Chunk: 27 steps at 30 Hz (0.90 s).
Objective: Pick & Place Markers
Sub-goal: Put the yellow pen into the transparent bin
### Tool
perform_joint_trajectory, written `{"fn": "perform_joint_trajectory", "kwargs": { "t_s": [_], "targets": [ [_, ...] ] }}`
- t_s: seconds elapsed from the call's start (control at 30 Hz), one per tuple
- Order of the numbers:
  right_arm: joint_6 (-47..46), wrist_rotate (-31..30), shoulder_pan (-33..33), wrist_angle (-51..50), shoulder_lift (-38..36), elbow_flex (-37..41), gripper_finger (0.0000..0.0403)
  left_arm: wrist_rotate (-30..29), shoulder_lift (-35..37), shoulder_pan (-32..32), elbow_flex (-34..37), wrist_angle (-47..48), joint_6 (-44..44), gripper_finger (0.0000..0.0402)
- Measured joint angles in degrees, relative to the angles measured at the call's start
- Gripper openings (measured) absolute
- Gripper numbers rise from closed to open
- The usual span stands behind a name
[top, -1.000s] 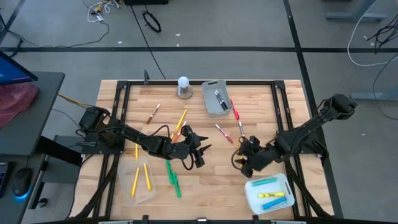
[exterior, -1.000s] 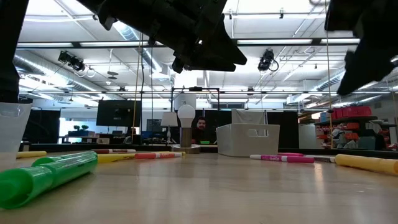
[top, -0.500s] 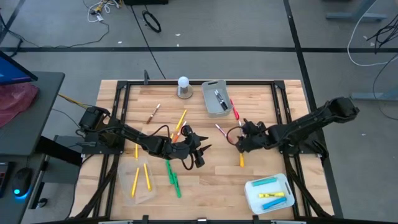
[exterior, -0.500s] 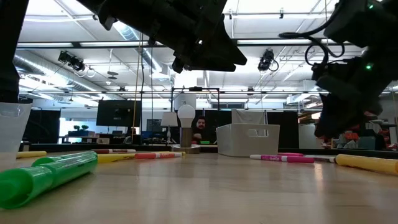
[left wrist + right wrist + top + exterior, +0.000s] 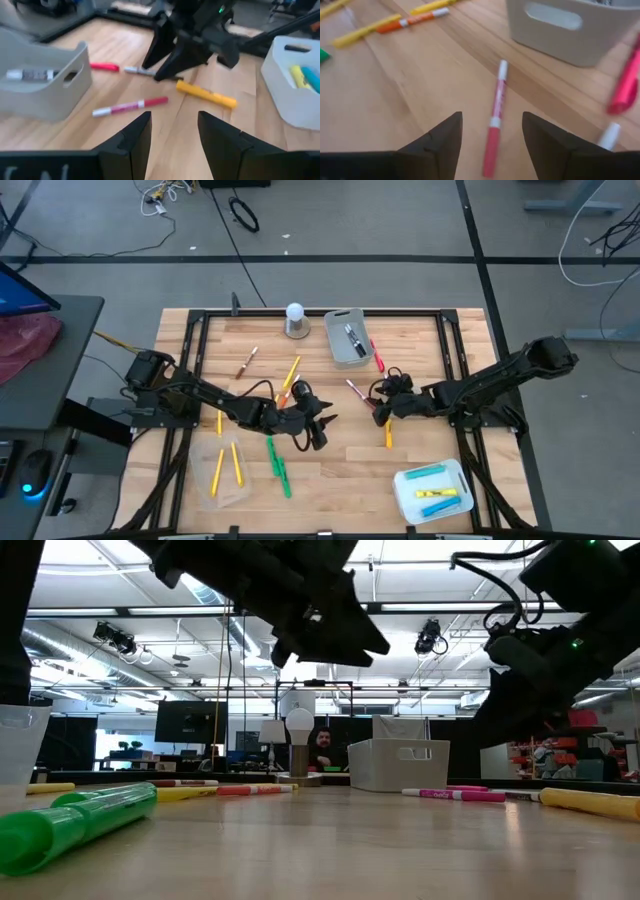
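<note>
Markers lie scattered on the wooden table (image 5: 330, 480). My right gripper (image 5: 377, 396) is open and tilts down over a red-and-white marker (image 5: 495, 122), which lies flat just ahead of its fingertips (image 5: 445, 140); nothing is between them. A pink marker (image 5: 625, 85) and a yellow marker (image 5: 388, 436) lie close by. My left gripper (image 5: 320, 426) hovers open and empty at mid-table, near green markers (image 5: 278, 465). In the left wrist view it (image 5: 172, 135) faces the right gripper (image 5: 185, 45).
A grey bin (image 5: 348, 338) at the far middle holds dark markers. At the near right, a white bin (image 5: 432, 492) holds yellow and blue ones. A white ball on a grey base (image 5: 295, 320) stands at the far edge. Yellow and orange markers (image 5: 290, 377) lie left of centre.
My right gripper has swung from beside the white bin toward the table's far edge and a little left, coming down over the red-and-white marker and tipping further downward. The yellow marker now lies uncovered behind it.
</note>
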State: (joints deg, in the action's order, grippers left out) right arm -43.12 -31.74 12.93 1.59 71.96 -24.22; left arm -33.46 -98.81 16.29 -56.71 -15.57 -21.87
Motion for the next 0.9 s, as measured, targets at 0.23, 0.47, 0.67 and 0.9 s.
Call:
{"fn": "perform_joint_trajectory", "kwargs": {
  "t_s": [0.23,0.47,0.67,0.9],
  "targets": [
    [2.7,0.2,0.0,5.5,0.0,1.6,0.0208,-0.7,6.6,-0.2,0.0,31.3,-19.9,0.0167],
    [3.9,0.1,0.0,6.2,0.0,1.6,0.0207,5.1,6.2,3.3,0.0,56.6,-44.1,0.0167],
    [5.2,0.0,0.0,7.4,0.0,1.6,0.0207,4.8,4.0,6.7,2.3,54.1,-56.7,0.0167],
    [6.5,0.0,0.0,8.8,0.0,1.6,0.0207,5.0,1.1,6.4,6.9,49.5,-62.8,0.0166]
  ]
}}
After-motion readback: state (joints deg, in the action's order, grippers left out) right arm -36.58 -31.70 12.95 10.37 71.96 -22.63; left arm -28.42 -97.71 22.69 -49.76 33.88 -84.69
